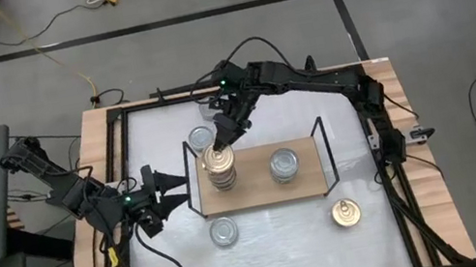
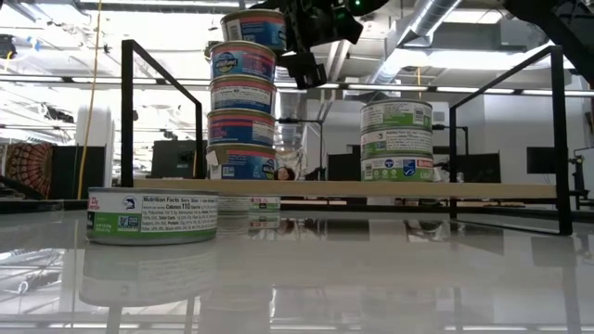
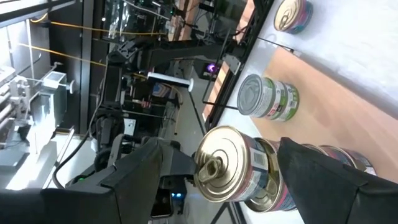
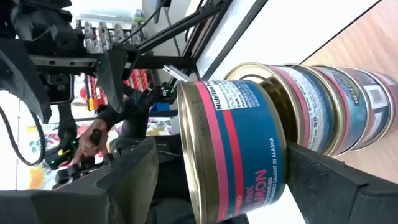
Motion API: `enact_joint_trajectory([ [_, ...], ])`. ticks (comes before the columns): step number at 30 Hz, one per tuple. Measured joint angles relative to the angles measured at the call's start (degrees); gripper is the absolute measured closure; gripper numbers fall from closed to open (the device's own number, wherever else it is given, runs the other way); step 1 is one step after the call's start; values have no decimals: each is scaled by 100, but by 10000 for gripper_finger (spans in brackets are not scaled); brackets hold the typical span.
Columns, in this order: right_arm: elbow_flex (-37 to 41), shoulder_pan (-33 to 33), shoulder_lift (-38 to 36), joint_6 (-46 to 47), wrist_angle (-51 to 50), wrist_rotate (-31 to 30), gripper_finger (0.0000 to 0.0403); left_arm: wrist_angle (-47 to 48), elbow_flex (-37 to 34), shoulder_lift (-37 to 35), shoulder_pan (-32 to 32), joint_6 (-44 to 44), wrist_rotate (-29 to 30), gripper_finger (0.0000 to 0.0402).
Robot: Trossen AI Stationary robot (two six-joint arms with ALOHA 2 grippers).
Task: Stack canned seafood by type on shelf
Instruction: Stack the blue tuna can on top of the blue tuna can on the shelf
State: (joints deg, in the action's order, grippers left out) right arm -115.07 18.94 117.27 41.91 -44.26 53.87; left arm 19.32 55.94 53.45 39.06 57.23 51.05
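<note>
Standing at the table's near edge, this is what I see, closest first.
Near tin: one flat round silver-lidded can with a white and green label (image 2: 152,215) sits alone on the glossy white tabletop (image 2: 371,278), in front of the board.
Other loose tins: a gold pull-tab can (image 1: 346,213) lies on the table off the board's near right corner; another silver-lidded can (image 1: 207,110) sits beyond the board.
Shelf: the light wooden board with thin black wire end frames (image 1: 264,194) lies across the middle of the table.
Short stack: three green-labelled silver-lidded tins (image 2: 397,141) stand on the board's right half.
Tall stack: blue-and-pink-labelled gold-lidded tins (image 2: 241,121) stand on the board's left half, just inside the left wire frame.
Right gripper (image 1: 218,143): over the tall stack, its dark fingers spread on either side of the top pink-salmon tin (image 4: 233,149), which rests on the stack; I cannot tell whether the pads touch it.
Left gripper (image 1: 172,190): high at the board's left end, outside the wire frame, fingers spread and holding nothing.
</note>
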Motion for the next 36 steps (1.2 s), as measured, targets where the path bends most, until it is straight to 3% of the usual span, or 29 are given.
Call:
enact_joint_trajectory([
  [11, 0, -88, 2, 587, 247, -788, 53, -214, 2, 2, -226, 56, -259, 100],
  [18, 0, -127, 2, 616, 275, -753, 53, -215, 2, 2, -273, -29, -282, 100],
  [22, 0, -13, 2, 557, 216, -399, 53, -240, 2, 2, -273, -124, -282, 100],
  [31, 2, 607, -265, -561, -425, -480, 53, -430, 2, -5, -283, -947, -74, 100],
  [34, 2, 829, -400, -1263, -787, -693, 53, -298, 2, -83, -435, -1471, -393, 100],
  [36, 2, 956, -525, -1815, -1216, -1150, 53, -49, 2, -162, -655, -1895, -735, 100],
])
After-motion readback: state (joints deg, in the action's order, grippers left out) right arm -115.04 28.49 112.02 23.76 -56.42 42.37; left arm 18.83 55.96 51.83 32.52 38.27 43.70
